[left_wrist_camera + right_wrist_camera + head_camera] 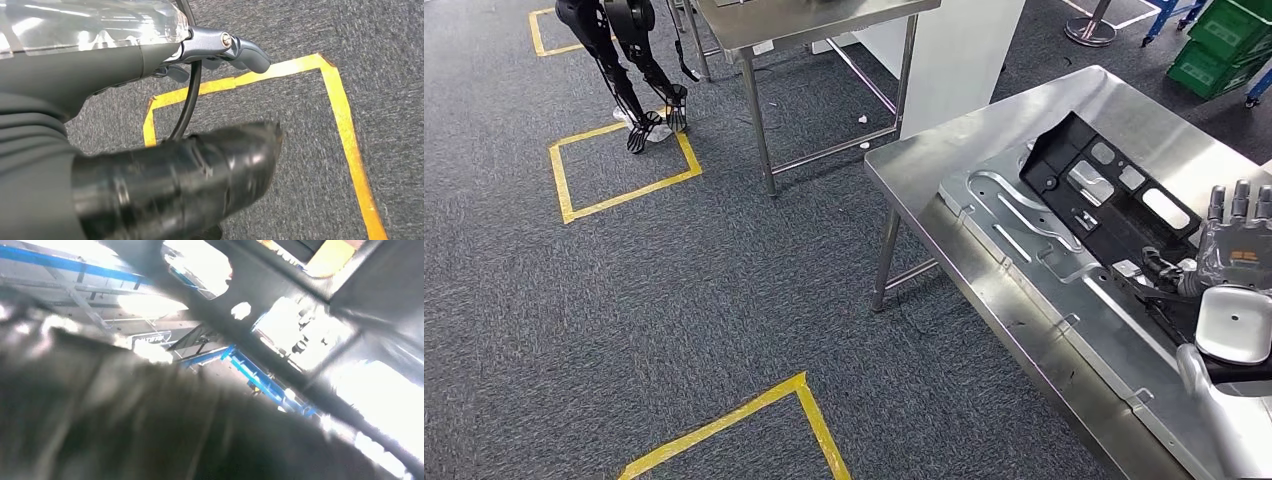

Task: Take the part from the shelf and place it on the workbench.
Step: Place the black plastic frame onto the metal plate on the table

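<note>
Setting the part down on the workbench

The right hand (1236, 232) is grasping the flat black plastic panel with cut-outs (1114, 205), which is lying over a stamped silver metal sheet (1024, 235) near the stainless tabletop's (1114, 100) front edge; next it needs letting go. The left wrist view is showing the left hand (220, 50) hanging over yellow-taped carpet (345, 120); whether it is clenched is unclear.

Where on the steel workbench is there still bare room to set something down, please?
The workbench is bare along its near-left corner and across the far strip behind the black part. The middle is crowded: the black part lies on a silver panel, with the right robot hand on it. The second steel table also shows bare top.
</note>
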